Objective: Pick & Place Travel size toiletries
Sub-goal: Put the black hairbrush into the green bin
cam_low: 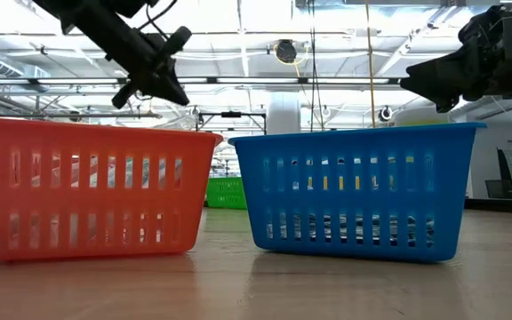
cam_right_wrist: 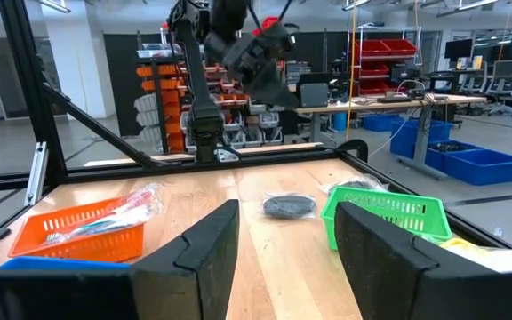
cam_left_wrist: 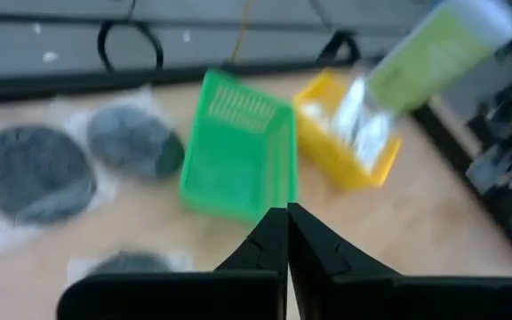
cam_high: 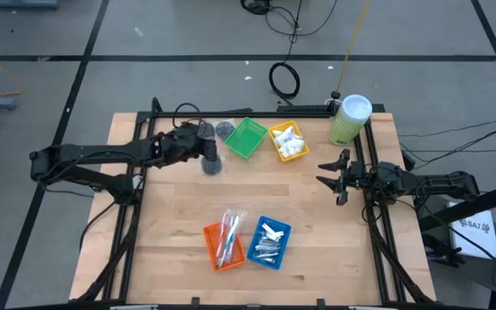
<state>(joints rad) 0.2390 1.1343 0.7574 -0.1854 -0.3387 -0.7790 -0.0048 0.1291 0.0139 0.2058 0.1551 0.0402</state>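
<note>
Three dark grey discs (cam_left_wrist: pixel 34 172), bagged.

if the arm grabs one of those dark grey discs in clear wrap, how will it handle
Probably light and flat: the wrapped disc lies low on the table. Its loose clear wrap looks slippery and floppy, so fingers might pinch film alone. It seems unlikely to roll while lying on its face.

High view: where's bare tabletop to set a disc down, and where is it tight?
Free: the wood between the green tray and the orange tray, the stretch from the blue tray to the right pincer, and the front left corner. Crowded: the back edge, where the left pincer, dark discs, yellow tray and green canister cluster.
</note>
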